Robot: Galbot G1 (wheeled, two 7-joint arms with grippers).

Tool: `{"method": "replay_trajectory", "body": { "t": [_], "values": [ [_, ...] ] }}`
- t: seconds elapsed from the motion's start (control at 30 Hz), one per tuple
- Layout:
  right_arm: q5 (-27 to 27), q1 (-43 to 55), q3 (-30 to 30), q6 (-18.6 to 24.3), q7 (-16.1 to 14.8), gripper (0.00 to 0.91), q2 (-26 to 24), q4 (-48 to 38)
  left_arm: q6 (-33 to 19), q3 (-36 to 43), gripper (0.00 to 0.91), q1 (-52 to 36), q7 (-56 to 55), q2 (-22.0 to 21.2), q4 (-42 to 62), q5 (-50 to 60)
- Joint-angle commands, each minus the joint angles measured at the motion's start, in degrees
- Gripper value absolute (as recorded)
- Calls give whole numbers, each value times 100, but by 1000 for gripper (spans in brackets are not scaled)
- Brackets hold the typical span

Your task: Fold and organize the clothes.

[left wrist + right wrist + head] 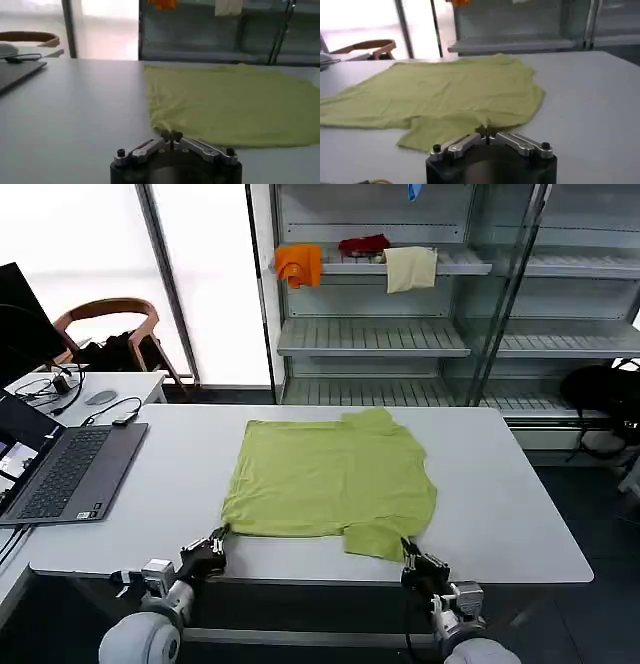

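A lime-green T-shirt lies spread flat in the middle of a white tabletop, neck toward the right, hem toward the left and one sleeve toward the near edge. An open laptop sits on the left of the tabletop, well apart from the shirt. On a far shelf hang orange, red and cream cloths.

Both arms reach up from the near edge. The left end effector is at the shirt's near left corner; in the left wrist view its fingertips are pinched together on the fabric edge there. The right end effector is at the near right sleeve flap; in the right wrist view its fingertips are clenched on that cloth edge.

Judging from this, both grips look shallow, holding only the very edge. If the arms lift or swing unevenly, a corner could slip free, or the fold could land crooked with bunched fabric.

The head view gives the shirt's whole outline and both arms at once. The wrist views show the closed fingertips meeting the cloth, too small to judge from the head.
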Motion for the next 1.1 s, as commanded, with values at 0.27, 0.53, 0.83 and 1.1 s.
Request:
{"method": "replay_trajectory", "body": {
  "t": [0.27, 0.53, 0.83, 1.1],
  "values": [
    [-180, 1327, 3, -346, 98, 0, 165, -478, 69, 63, 0, -894, -421, -178, 375, -414],
    [-235, 2151, -71, -450, 184, 0, 217, -1167, 27, 214, 0, -1356, -696, -299, 698, -484],
    [-357, 2868, -51, -448, 159, 0, 273, -1987, 60, 359, 0, -1850, -761, -273, 1229, -230],
    [-527, 3112, -35, -426, 73, 0, 308, -2427, 72, 357, 0, -2005, -616, -262, 1625, -7]
  ]
}}
